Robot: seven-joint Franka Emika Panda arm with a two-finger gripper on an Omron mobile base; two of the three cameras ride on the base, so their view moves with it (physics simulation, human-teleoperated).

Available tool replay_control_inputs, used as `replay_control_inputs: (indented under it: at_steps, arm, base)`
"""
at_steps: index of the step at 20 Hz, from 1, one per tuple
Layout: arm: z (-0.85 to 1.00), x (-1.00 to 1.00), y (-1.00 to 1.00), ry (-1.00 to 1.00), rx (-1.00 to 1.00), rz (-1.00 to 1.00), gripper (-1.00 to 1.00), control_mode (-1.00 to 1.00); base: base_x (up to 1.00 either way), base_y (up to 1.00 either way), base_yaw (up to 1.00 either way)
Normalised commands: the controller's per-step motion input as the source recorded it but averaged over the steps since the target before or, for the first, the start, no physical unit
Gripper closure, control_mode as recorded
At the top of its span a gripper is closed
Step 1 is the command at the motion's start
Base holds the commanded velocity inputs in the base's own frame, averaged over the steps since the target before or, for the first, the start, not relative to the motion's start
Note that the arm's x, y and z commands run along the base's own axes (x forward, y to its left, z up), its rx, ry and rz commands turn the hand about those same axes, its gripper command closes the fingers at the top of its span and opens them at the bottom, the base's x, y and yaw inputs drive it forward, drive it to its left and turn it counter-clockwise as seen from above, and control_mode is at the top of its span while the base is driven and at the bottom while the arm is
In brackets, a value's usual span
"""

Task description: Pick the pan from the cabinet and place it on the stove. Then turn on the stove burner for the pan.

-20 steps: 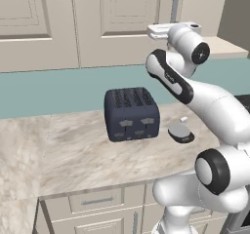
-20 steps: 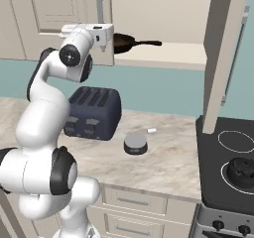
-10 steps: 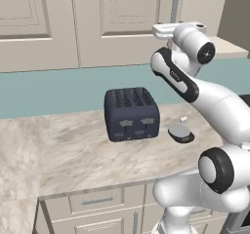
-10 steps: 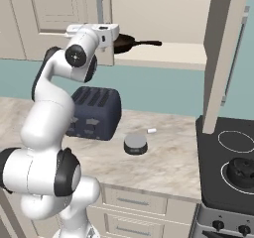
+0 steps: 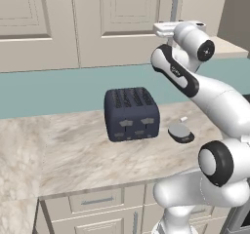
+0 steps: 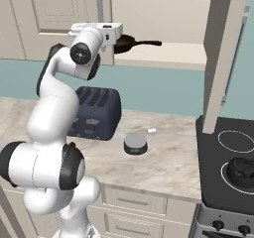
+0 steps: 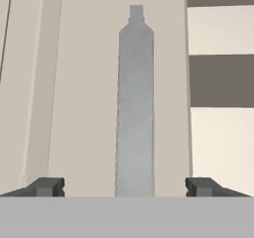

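Pan (image 6: 125,42) is sitting on the open cabinet (image 6: 163,53) shelf behind the arm, while we are holding our pincer (image 7: 126,186) spread apart, straddling the door's grey handle (image 7: 135,103) because it faces that door.

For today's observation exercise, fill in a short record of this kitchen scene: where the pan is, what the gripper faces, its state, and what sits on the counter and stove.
pan: on the shelf of the open cabinet, handle pointing toward the stove side
gripper: open, raised to cabinet height, fingertips on either side of the grey bar handle, not closed on it
counter: dark blue toaster, small grey round object
stove: black glass top with white rings, a dark kettle on one ring
pan placed on stove: not yet
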Motion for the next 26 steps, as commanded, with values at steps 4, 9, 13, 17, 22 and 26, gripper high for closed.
replay_control_inputs:
  at_steps: [4,9,13,17,22,26]
  arm:
    - [-0.04,0.34,0.00,0.00,0.00,0.00,-1.00,-1.00]
    - [-0.08,0.35,0.05,0.00,0.00,0.00,-1.00,-1.00]
    - [-0.15,0.34,0.35,0.01,0.00,0.00,1.00,-1.00]
    - [-0.16,0.18,0.47,0.00,0.00,0.00,1.00,-1.00]
    - [-0.13,0.13,0.54,0.00,0.00,0.00,1.00,-1.00]
    - [-0.11,0.06,0.44,0.00,0.00,0.01,1.00,-1.00]
  base:
    - [0.00,0.00,0.00]
    - [0.00,0.00,0.00]
    - [0.00,0.00,0.00]
    - [0.00,0.00,0.00]
    - [0.00,0.00,0.00]
    - [0.00,0.00,0.00]
